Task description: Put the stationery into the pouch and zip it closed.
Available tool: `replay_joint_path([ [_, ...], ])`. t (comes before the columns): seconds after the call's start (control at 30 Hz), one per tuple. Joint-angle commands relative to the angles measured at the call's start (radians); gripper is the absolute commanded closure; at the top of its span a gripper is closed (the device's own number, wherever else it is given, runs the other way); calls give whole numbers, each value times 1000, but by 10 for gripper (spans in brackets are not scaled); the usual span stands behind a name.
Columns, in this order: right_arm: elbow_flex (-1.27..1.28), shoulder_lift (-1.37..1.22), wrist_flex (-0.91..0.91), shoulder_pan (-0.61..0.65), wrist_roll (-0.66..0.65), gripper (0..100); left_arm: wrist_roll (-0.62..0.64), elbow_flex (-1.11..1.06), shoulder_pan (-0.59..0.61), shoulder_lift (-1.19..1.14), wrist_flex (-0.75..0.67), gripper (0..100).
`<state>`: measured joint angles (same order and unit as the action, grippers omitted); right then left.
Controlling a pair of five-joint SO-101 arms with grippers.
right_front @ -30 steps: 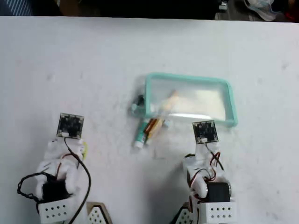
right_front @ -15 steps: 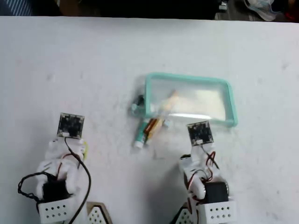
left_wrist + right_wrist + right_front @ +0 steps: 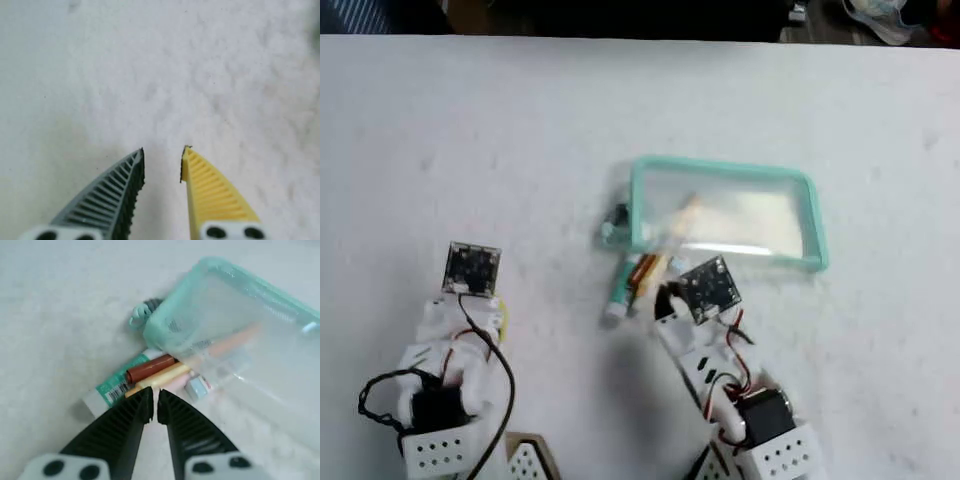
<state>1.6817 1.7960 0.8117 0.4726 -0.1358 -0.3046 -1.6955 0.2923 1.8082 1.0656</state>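
From above: pouch (image 3: 720,167) lying flat, a little toward 1 o'clock from the middle of the table (image 3: 470,120), its open end turned to 9 o'clock. At its 7 o'clock corner, stationery (image 3: 638,275) bunched together, partly out on the table. Right gripper (image 3: 665,300) just at 6 o'clock of this bunch. Left gripper (image 3: 485,305) well apart, toward 8 o'clock of the table. From the left wrist: left gripper (image 3: 162,150) with jaws a little apart, holding nothing, above bare table. From the right wrist: right gripper (image 3: 154,390) with jaws almost together, only a thin slit, holding nothing, tips just beside a yellow pen (image 3: 160,377). Close by, a brown pen (image 3: 150,368), a green-and-white tube (image 3: 117,387) and a small pale block (image 3: 198,387). One orange pencil (image 3: 235,340) seemingly inside the pouch already. Judged as early in the task: most pieces not yet in, zip not closed. Probably in the way: the curled zip pull (image 3: 139,316) at the mouth, and the soft pouch wall over the pens, making it hard to tell inside from under.
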Motion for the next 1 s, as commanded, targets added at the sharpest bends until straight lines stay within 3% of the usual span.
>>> replay_joint_path([
  [0.0,9,2,-4,13,-14,977,8,3,-4,18,-20,848],
  [0.13,9,4,73,-61,-54,977,5,21,-8,18,23,846],
  [0.37,9,5,64,-136,-368,977,5,23,-8,18,25,846],
  [0.83,9,7,41,-263,-381,981,2,21,-10,18,21,846],
  [0.97,9,7,47,-265,-388,981,-81,20,-10,18,26,845],
])
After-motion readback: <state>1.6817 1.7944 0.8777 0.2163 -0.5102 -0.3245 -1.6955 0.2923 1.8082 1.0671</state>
